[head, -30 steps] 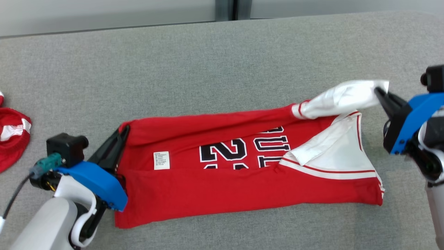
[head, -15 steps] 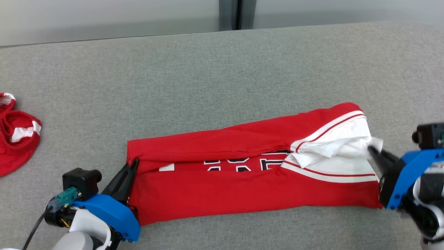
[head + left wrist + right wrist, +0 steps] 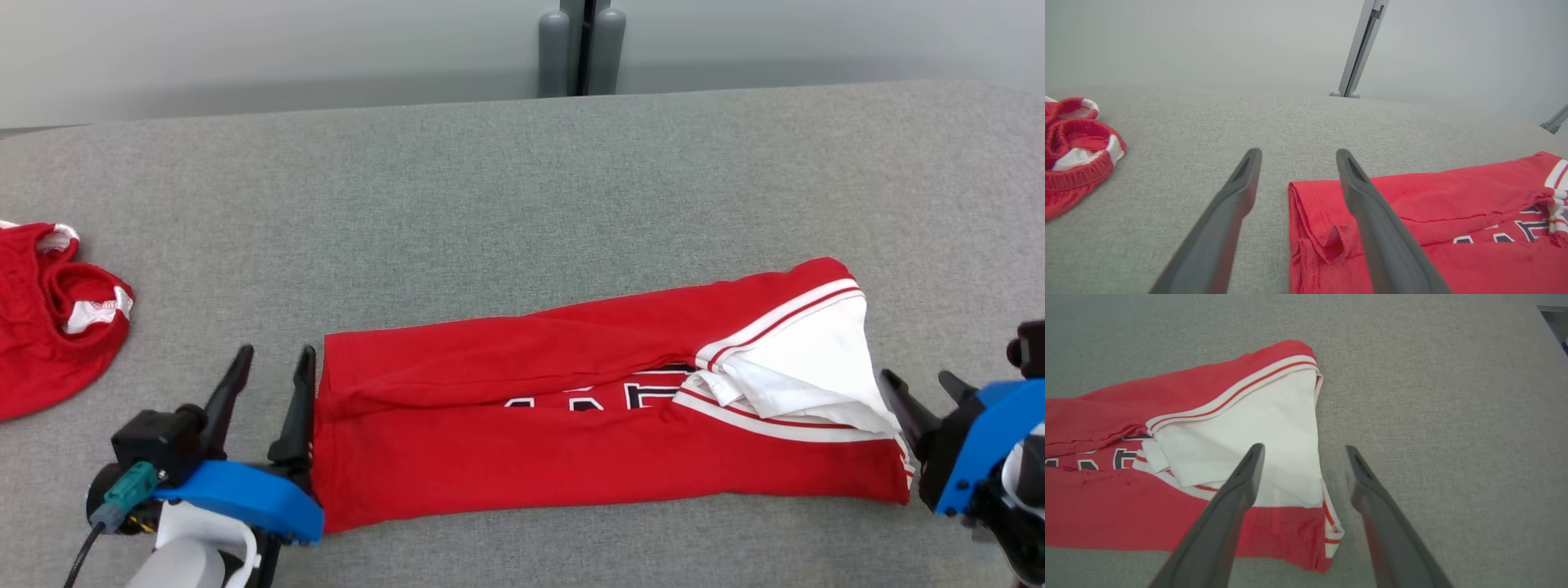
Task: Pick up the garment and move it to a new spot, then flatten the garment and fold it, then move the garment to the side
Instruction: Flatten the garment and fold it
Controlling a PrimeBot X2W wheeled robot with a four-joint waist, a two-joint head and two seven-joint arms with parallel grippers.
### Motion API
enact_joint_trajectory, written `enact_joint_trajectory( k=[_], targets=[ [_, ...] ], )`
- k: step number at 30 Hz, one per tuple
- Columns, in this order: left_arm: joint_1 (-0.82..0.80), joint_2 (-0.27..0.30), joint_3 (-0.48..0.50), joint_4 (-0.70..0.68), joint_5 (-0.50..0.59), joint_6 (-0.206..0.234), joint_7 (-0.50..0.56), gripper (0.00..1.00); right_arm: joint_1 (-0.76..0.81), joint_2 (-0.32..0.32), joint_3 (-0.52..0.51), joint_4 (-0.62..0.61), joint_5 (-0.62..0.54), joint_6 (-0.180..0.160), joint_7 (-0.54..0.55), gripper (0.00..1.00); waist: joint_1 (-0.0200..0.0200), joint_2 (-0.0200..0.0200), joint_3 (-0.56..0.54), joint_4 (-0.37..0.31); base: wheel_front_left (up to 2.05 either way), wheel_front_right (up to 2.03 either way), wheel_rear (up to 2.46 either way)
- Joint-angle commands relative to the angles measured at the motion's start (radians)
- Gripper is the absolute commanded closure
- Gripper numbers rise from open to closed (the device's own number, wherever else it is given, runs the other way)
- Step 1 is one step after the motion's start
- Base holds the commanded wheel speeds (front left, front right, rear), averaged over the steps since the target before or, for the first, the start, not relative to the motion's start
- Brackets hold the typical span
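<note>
The red garment (image 3: 571,441) lies folded into a long band across the near part of the grey surface (image 3: 490,204). Its left hem edge sits just beside the left fingers (image 3: 298,396), which are spread apart and hold nothing. Its right end, white with striped trim, lies just beside the right fingers (image 3: 902,400), which are also spread wide and empty. Beyond the band, the surface runs bare to its far edge. A second red cloth heap (image 3: 49,327) lies well apart, at the left edge.
</note>
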Motion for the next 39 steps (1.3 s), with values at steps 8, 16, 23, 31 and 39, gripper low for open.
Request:
enact_joint_trajectory(
  k=[8, 16, 23, 31, 39],
  targets=[
    [-0.101, -0.037, 0.037, 0.066, 0.015, 0.000, -0.058, 0.00, -0.137, 0.044, -0.030, 0.193, -0.072, 0.001, -0.039, 0.00, 0.0001, 0.0000, -0.009, 0.013, 0.00, 0.00, 0.00],
    [-0.139, -0.052, 0.039, 0.116, 0.010, -0.020, -0.071, 0.00, -0.239, 0.060, -0.063, 0.440, -0.164, 0.001, -0.113, 0.00, 0.0001, 0.0000, 0.002, 0.034, 0.00, 0.00, 0.00],
    [-0.133, -0.064, 0.028, 0.146, 0.002, -0.034, -0.072, 0.00, -0.273, 0.081, -0.042, 0.578, -0.167, 0.002, -0.125, 0.00, 0.0001, 0.0000, 0.006, 0.053, 0.00, 0.00, 0.00],
    [-0.128, -0.059, 0.030, 0.150, -0.008, -0.034, -0.069, 0.00, -0.287, 0.068, 0.045, 0.612, -0.109, 0.002, -0.132, 1.00, 0.0001, 0.0000, 0.000, 0.042, 0.00, 0.00, 0.00],
    [-0.105, -0.051, 0.025, 0.136, -0.009, -0.027, -0.068, 0.00, -0.263, -0.059, 0.007, 0.508, -0.153, 0.000, -0.174, 1.00, 0.0001, 0.0000, -0.029, 0.018, 0.00, 0.00, 0.00]
  ],
)
